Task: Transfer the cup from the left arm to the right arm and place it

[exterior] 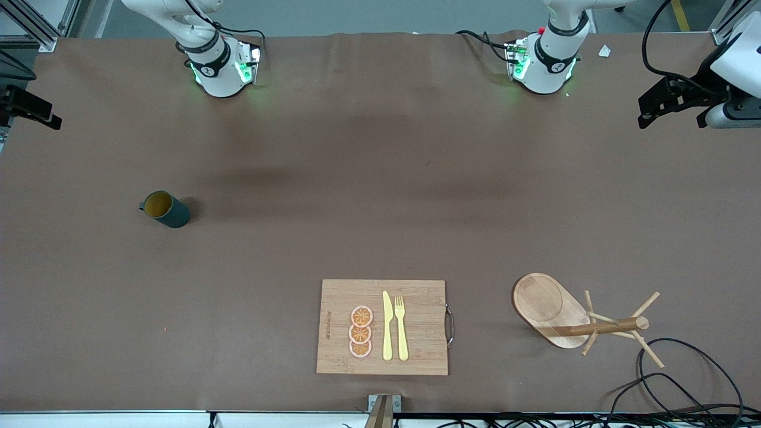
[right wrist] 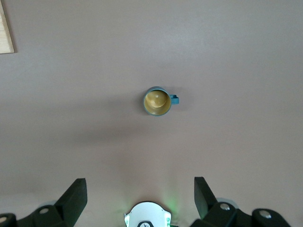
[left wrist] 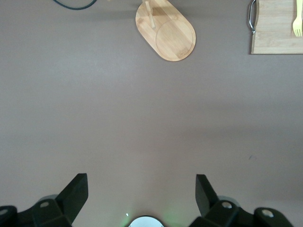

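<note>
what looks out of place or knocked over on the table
The wooden peg rack stands upright on its base beside the cutting board. The cup stands upright at the right arm's end, though the task names the left arm first.

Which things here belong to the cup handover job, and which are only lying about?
For the job:
- cup, upright on the table toward the right arm's end
- left pincer, open, high over bare table
- right pincer, open, high over the cup

Lying about:
- cutting board with orange slices, knife, fork
- wooden peg rack
</note>
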Controlling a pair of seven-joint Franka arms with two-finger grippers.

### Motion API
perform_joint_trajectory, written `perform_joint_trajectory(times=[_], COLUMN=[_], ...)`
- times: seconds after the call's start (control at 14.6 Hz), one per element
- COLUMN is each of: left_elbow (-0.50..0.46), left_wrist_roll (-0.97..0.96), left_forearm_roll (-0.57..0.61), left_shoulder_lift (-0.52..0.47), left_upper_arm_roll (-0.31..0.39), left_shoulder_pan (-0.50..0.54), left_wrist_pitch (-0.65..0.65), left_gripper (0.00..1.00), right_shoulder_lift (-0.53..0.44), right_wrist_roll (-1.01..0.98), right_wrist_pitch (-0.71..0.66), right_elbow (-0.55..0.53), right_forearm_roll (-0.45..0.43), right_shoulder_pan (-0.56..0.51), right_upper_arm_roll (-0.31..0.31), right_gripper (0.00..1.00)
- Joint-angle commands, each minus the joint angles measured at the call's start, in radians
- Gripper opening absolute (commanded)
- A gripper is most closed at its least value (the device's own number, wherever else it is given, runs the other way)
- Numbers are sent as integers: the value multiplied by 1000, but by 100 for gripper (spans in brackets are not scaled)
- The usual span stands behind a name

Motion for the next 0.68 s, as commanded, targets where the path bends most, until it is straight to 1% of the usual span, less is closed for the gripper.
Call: perform_joint_trajectory(times=[0.0, 0.62], left_elbow=[19, 19], left_wrist_roll=[20, 21], left_forearm_roll=[-24, -37], left_shoulder_lift=[3, 1], left_upper_arm_roll=[1, 1], left_shoulder_pan=[0, 2], left_wrist_pitch=[-32, -35], left_gripper=[100, 100], right_shoulder_lift=[-99, -90], right_wrist_roll=[16, 28], right_wrist_pitch=[57, 20], right_elbow=[-120, -85], right_forearm_roll=[-5, -4], right_shoulder_pan=[-9, -9], right_upper_arm_roll=[12, 13], right_gripper=[100, 100])
